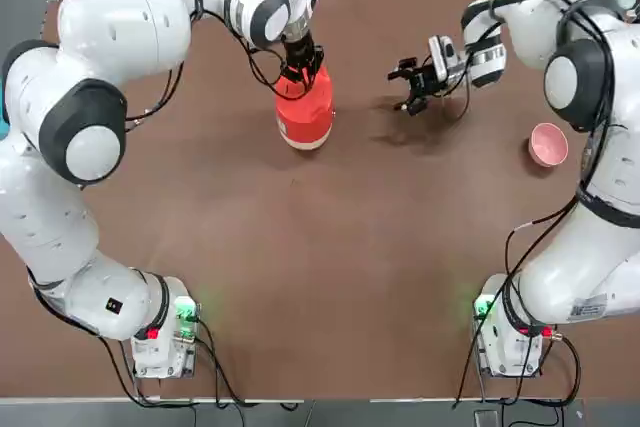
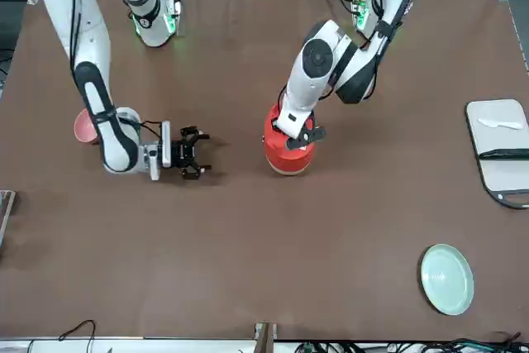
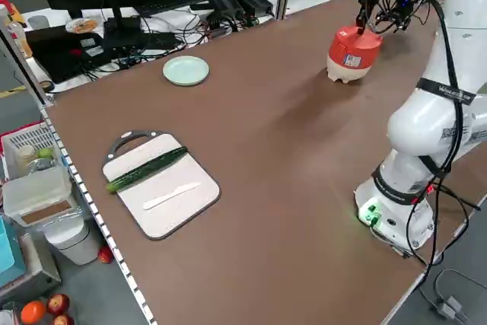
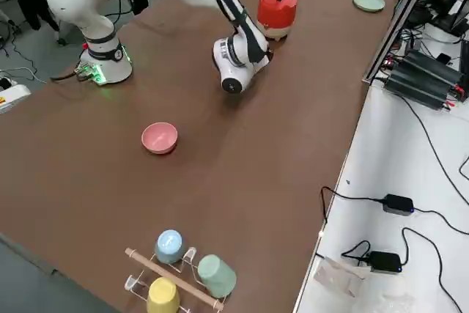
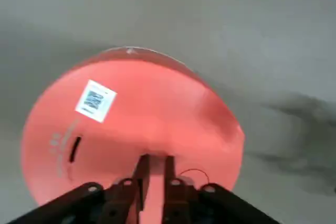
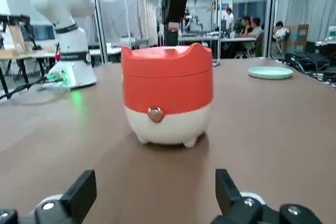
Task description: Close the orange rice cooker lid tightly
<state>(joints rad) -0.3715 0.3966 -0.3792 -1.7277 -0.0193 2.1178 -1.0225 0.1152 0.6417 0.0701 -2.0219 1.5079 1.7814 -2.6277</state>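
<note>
Left fingers pressing down on the cooker lid

The left gripper [image 5: 154,169], fingers [image 5: 140,167] narrowed nearly together, is pushing on the lid [image 5: 131,129] of the one orange rice cooker [image 1: 304,112] at the bench's far middle; this rigid, smooth, light shell probably needs a centred push; the right gripper [image 1: 408,87] is idling wide open to its right

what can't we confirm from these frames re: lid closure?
- Latch fully caught: the lid looks down in the right wrist view, but the seam is too small to judge.
- Press contact: the left gripper fingertips are blurred in the left wrist view.
- Hinge: the left arm hides it from overhead.
</note>
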